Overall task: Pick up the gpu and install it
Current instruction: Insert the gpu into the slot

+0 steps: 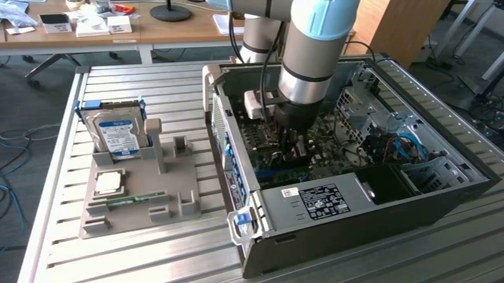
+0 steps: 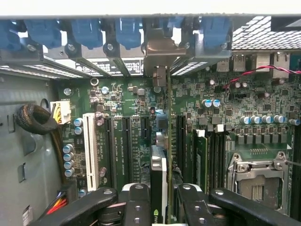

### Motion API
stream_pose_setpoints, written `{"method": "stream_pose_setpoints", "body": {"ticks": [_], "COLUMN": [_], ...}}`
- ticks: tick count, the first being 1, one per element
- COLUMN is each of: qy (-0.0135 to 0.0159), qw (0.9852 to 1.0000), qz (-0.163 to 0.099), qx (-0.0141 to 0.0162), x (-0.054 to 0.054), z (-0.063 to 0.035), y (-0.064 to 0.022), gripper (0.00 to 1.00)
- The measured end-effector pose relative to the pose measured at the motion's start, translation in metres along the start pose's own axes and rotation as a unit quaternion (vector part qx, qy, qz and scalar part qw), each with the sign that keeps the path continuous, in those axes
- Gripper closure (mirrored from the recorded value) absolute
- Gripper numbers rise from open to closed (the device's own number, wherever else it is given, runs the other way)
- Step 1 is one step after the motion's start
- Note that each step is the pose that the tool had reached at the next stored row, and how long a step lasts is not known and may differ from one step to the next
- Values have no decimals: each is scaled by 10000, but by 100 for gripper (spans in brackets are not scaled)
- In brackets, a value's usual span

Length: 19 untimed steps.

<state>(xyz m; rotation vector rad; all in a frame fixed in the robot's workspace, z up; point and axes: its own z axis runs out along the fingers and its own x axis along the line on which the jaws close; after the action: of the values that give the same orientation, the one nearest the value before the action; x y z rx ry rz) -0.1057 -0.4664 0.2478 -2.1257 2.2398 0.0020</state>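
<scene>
Hand (image 2: 160, 207) was inside open computer case (image 1: 441, 200), clamped on gpu (image 2: 159, 188) held edge-on above motherboard (image 2: 221, 117). Pickup done; card's metal bracket (image 2: 160, 52) reached rear slot openings. Seating in slot not confirmed: card's lower edge hidden. Holder (image 1: 134, 200) on surface (image 1: 118, 259) held hard drive (image 1: 118, 135).

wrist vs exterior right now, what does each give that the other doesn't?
Wrist view: the gpu edge-on between the gripper fingers, its metal bracket up at the rear slot openings, blue slot latches, an open CPU socket.

Exterior view: the parts holder on the table with the hard drive, memory stick and a CPU; the whole PC case.

Both: the green motherboard with the gripper lowered over it.
</scene>
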Motion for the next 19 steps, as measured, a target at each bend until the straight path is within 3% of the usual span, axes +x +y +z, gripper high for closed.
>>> {"method": "stream_pose_setpoints", "body": {"ticks": [6, 19], "qy": [-51, -53], "qw": [10000, 10000], "qz": [3, 3], "qx": [-2, -2], "x": [2, 2], "z": [36, 60], "y": [3, 4], "gripper": [73, 73]}}
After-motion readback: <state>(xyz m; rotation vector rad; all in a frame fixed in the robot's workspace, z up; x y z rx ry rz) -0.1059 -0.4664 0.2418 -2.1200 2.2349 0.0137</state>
